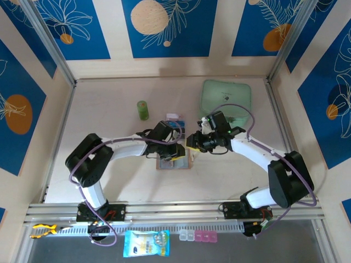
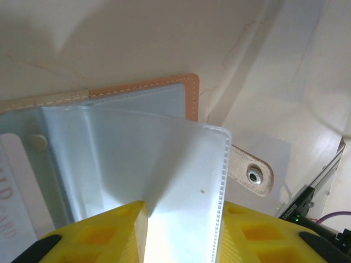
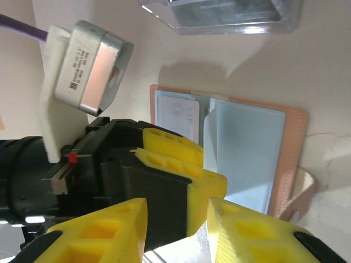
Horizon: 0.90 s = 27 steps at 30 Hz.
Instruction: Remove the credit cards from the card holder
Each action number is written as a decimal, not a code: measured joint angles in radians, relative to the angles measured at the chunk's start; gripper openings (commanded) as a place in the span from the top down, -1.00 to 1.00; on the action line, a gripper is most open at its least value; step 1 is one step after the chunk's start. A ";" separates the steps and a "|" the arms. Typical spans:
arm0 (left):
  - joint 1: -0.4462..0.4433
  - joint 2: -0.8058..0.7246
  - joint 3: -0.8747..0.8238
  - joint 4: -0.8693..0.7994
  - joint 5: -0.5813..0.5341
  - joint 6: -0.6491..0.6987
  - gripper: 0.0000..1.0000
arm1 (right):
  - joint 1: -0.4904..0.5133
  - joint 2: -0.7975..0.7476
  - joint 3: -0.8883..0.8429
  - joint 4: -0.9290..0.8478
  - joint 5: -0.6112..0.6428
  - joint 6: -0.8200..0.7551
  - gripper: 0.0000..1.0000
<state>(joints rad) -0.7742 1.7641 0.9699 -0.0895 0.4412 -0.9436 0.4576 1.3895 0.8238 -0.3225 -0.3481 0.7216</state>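
**Operator:** What have my fingers got?

**Spotter:** Your left gripper (image 2: 184,208) has a clear sleeve leaf (image 2: 137,159) standing up between its fingers. I cannot tell whether it is pinched tight. Your right gripper (image 3: 176,205) is spread and carries nothing, and its fingers sit just beside the left's tips.

**Operator:** And the cards?

**Spotter:** One white credit card (image 3: 175,118) sits in a pocket of the card holder (image 3: 285,164), which lies opened flat on the table (image 1: 109,109) between your arms.

**Operator:** What could bite me?

**Spotter:** Crowding, first. If you drive the right in, you will likely knock the left's fingers. Nothing seems to pin the holder, so pulling on the leaf may lift or drag the whole thing, or strain the leaf at its seam. The card looks thin and flush in its pocket, so your pads may slide off it.
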 measured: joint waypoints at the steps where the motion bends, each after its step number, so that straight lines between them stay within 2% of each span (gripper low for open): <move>1: 0.000 0.003 0.002 0.000 -0.001 -0.004 0.22 | -0.005 -0.006 0.000 -0.008 -0.002 -0.007 0.27; 6: 0.000 0.005 0.021 0.000 -0.024 -0.026 0.15 | -0.026 -0.027 0.000 -0.042 -0.029 -0.033 0.26; 14: 0.000 -0.013 0.029 0.000 -0.080 -0.051 0.14 | -0.028 -0.029 0.000 -0.096 -0.084 -0.055 0.26; 21: 0.007 -0.087 0.014 -0.013 -0.140 -0.047 0.27 | -0.013 -0.034 0.000 -0.117 -0.118 -0.059 0.29; 27: 0.053 -0.150 -0.028 -0.069 -0.167 -0.010 0.44 | 0.035 0.003 0.006 -0.110 -0.127 -0.059 0.33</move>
<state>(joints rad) -0.7212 1.6142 0.9421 -0.1589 0.2745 -0.9535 0.4931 1.3930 0.8299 -0.4328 -0.4747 0.6624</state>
